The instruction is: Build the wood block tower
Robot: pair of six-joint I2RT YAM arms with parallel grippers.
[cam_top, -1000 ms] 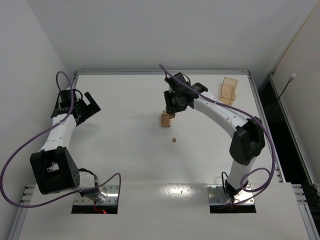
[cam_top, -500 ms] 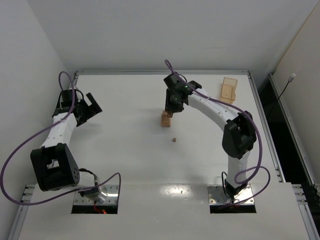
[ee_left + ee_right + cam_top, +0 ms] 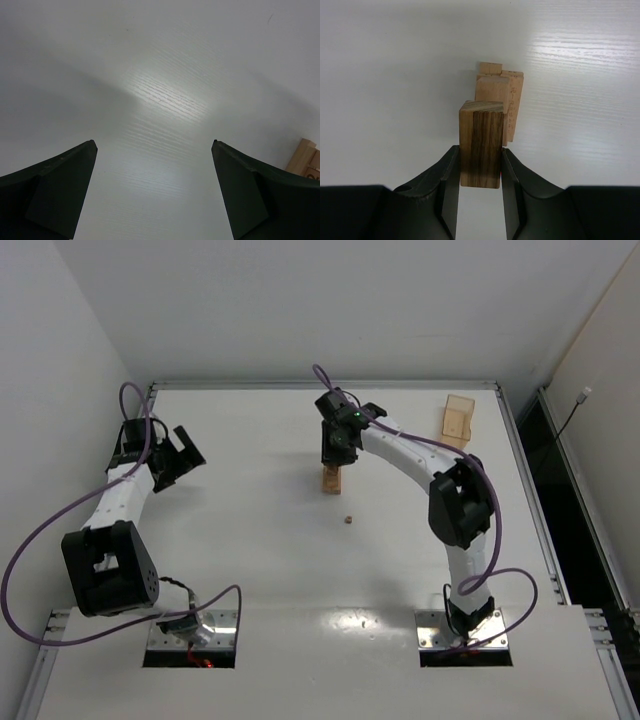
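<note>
Right gripper [image 3: 480, 159] clamps a block [image 3: 481, 140] seemingly just over the tower [image 3: 512, 95]; left gripper [image 3: 154, 144] gapes.

We can read no text, labels or numbers; faint marks on one wood block [image 3: 514, 100] are too small.

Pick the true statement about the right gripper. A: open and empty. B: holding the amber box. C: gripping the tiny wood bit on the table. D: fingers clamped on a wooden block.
D: in the right wrist view the right gripper's fingers press both sides of a dark-grained rectangular wooden block, near the light-brown wooden stack.
</note>
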